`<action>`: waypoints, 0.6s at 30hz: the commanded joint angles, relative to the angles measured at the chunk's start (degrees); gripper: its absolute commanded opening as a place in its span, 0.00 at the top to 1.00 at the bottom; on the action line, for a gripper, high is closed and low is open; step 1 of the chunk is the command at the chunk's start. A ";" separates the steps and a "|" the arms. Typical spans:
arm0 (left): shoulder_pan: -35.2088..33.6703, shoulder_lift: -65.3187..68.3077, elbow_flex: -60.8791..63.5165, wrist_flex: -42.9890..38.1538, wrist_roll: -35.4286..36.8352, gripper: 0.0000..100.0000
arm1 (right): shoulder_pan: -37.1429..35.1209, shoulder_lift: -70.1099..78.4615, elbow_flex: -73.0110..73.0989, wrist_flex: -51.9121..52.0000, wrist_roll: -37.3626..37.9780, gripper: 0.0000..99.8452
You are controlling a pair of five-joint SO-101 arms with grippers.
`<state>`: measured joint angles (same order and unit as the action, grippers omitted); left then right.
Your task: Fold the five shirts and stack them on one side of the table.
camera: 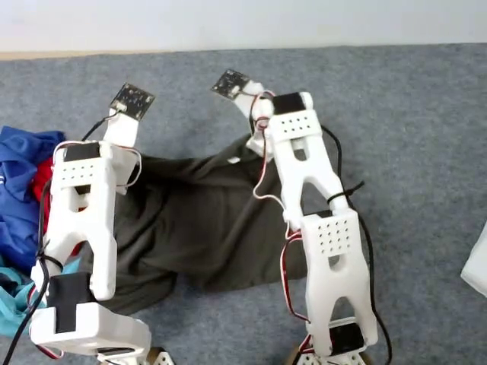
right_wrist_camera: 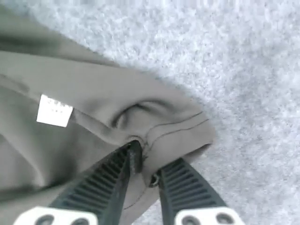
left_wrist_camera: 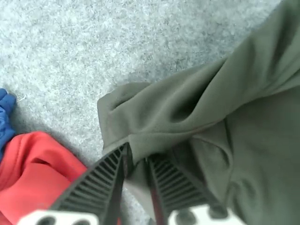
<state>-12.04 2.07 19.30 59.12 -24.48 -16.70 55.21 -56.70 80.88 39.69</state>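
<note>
Bases of both arms at near table edge, L arm (camera: 84, 220) on left, R arm (camera: 323, 228) on right, both extended away over the cloth. Teal shirt (camera: 14, 313) bunched nearest, beside L arm's base at left edge. Olive shirt (camera: 205, 220) rumpled across mid table, partly under both arms, near hem close to the bases, far edge up by the wrists. Red shirt (camera: 42, 179) and blue shirt (camera: 23, 163) heaped w/ teal shirt at left edge, all touching. From L wrist cam, red shirt (left_wrist_camera: 37, 168) just beside the fingers and beside the olive shirt's corner, blue shirt (left_wrist_camera: 4, 117) past it. L gripper (left_wrist_camera: 136, 157) clenched on olive shirt (left_wrist_camera: 211, 117) at its far-left corner, fold of fabric squeezed between black ribbed fingers (left_wrist_camera: 101, 178), cloth bunched into a ridge there. R gripper (right_wrist_camera: 143, 159) likewise clamped on olive shirt (right_wrist_camera: 93, 89) at far-right edge by a stitched hem, fabric puckered at the fingertips. White label (right_wrist_camera: 55, 110) on the fabric nearby. White item (camera: 478, 262) at right edge, well apart from the shirts, cut off by frame, kind unclear. Grey felt-like table (camera: 411, 114) beyond the grippers, then pale wall (camera: 243, 23) at the far end.
</note>
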 commanded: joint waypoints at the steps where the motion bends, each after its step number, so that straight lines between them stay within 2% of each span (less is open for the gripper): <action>1: -0.18 -0.62 -0.13 -0.88 0.53 1.00 | 1.01 -0.66 -2.99 0.04 1.58 0.95; 6: -0.18 -0.70 -0.31 -0.88 0.53 1.00 | 1.10 -2.07 -3.96 1.89 1.67 0.98; 18: -0.09 -1.05 -3.30 -0.97 0.53 1.00 | 2.95 -5.14 -16.00 12.35 1.67 0.99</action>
<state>-12.04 2.07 18.15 59.12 -24.48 -15.30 54.24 -68.84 91.87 40.92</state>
